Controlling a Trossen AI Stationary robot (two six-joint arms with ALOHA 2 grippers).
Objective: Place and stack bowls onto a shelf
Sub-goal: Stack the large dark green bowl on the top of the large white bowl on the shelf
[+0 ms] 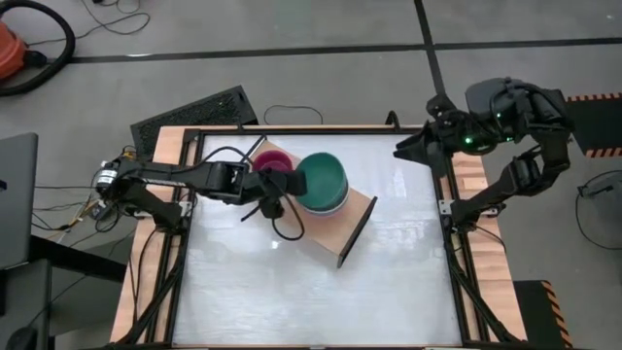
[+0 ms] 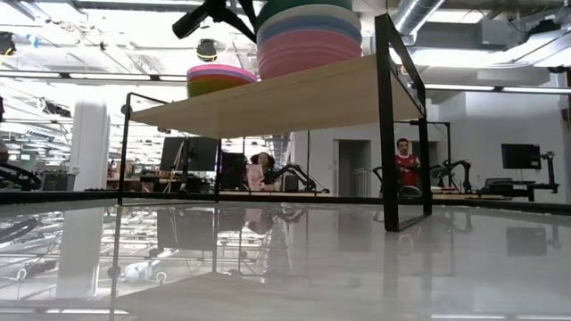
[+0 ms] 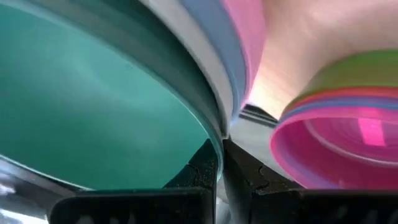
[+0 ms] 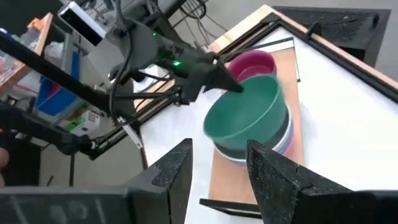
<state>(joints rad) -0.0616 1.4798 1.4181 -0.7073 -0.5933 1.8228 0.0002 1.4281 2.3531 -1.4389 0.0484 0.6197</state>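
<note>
Left gripper (image 1: pixel 279 192) sat above the shelf (image 1: pixel 352 220), fingers closed on the rim of the dark green bowl (image 1: pixel 322 179). That bowl topped the large stack, tilted. Small stack with the magenta bowl (image 1: pixel 273 161) uppermost stood just beside it on the shelf. Right gripper (image 1: pixel 408 148) waited at the table's far right edge, fingers apart, holding nothing.

8 bowls (image 1: pixel 321 180) in 2 stacks, 1 shelf (image 1: pixel 340 228).
</note>
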